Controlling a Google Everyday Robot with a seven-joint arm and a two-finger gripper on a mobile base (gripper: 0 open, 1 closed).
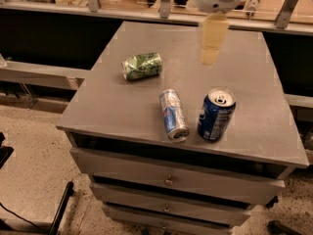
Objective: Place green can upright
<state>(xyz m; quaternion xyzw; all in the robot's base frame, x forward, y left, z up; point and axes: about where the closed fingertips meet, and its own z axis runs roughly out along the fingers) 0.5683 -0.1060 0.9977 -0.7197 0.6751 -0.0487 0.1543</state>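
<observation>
The green can [142, 65] lies on its side near the left edge of the tabletop [254, 111], its long axis running roughly left to right. The claw [209, 53] hangs above the back middle. From there the can is off toward the left edge and slightly frontward. Whether the claw is released or clenched, I cannot tell.

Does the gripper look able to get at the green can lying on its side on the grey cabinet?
Probably yes. The gripper hovers over the grey cabinet top, off to one side of the mottled green drink can, and only bare surface lies between them.
</observation>
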